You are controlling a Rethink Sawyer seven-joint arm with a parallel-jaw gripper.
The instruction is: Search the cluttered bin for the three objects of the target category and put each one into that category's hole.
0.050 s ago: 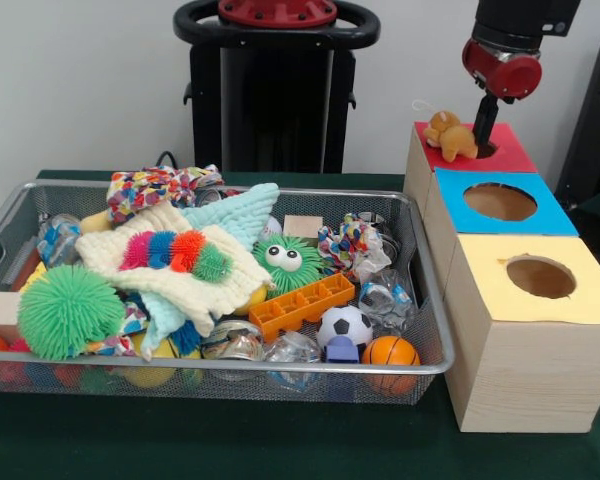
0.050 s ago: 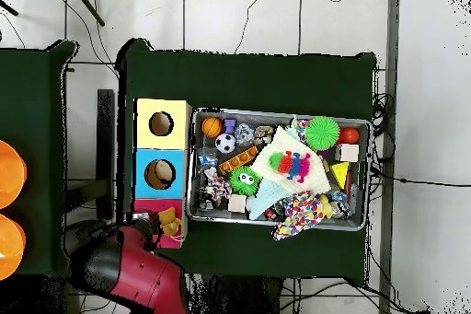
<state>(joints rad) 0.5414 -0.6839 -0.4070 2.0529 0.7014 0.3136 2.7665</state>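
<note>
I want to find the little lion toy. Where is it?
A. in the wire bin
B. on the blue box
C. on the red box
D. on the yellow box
C: the orange lion toy sits on the red box, beside its hole and right under the gripper.

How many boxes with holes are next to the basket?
3, in a row beside the basket: the yellow box nearest the camera, the blue box in the middle, and the red box farthest back, with a small orange plush toy on top.

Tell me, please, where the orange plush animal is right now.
In the front view, the orange plush animal lies atop the red box, beside its hole, just left of the hand.
</note>
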